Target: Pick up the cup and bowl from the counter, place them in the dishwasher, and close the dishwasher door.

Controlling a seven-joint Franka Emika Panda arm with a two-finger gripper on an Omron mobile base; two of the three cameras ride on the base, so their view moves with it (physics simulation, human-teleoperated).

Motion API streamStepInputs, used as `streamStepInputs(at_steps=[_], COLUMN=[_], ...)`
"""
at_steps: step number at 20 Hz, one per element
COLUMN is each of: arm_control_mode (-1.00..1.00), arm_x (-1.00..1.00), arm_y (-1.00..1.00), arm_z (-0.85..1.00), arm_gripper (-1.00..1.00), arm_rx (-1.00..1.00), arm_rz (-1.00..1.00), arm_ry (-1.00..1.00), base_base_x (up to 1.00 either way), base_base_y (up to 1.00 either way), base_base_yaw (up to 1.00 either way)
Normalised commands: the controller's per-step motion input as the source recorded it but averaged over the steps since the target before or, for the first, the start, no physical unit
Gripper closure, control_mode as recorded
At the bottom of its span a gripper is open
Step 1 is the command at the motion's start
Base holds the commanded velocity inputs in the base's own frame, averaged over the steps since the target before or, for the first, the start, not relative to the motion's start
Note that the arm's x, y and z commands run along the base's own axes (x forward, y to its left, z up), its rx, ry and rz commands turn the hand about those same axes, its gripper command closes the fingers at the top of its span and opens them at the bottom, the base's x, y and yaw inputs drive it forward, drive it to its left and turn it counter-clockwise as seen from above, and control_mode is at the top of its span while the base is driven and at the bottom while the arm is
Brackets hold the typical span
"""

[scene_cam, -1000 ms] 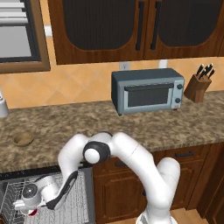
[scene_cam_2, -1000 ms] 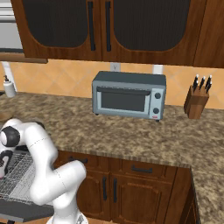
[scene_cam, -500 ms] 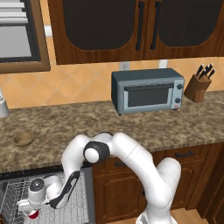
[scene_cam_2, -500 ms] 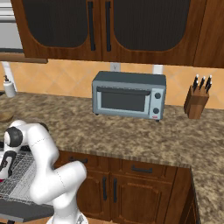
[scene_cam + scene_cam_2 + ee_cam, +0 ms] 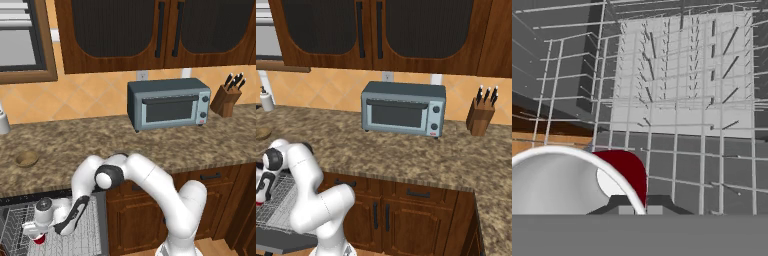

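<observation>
Pincer [image 5: 36, 235] clamps the cup [image 5: 587, 180] by its rim (for release) over the dishwasher [image 5: 20, 225] rack; bowl [image 5: 26, 159] waits on the bench [image 5: 165, 145].

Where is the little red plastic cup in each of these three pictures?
Left base view: small red tapered plastic cup at lower left, under the claw, over the wire rack.
Right base view: a red sliver at the left edge.
Hand view: bottom left, white rim close.
Shared landmark: that rack.

Red cup [image 5: 628, 172] with white rim, tan bowl [image 5: 26, 159], speckled brown counter [image 5: 150, 142].
</observation>
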Motion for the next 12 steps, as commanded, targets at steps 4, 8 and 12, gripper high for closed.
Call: streamStepInputs(at_steps=[4,8,12], arm_control_mode=[-1.0,-1.0,-1.0], arm_x=[0.0,0.0,-0.01], arm_y=[0.02,0.05,0.06], arm_z=[-0.64,-0.51,-0.11], arm_gripper=[1.0,1.0,1.0], arm_rx=[0.0,0.0,0.0], arm_rz=[0.0,0.0,0.0], arm_ry=[-0.01,-0.02,0.0], base_base_x=[0.0,0.0,0.0], base_base_y=[0.0,0.0,0.0], base_base_yaw=[0.0,0.0,0.0])
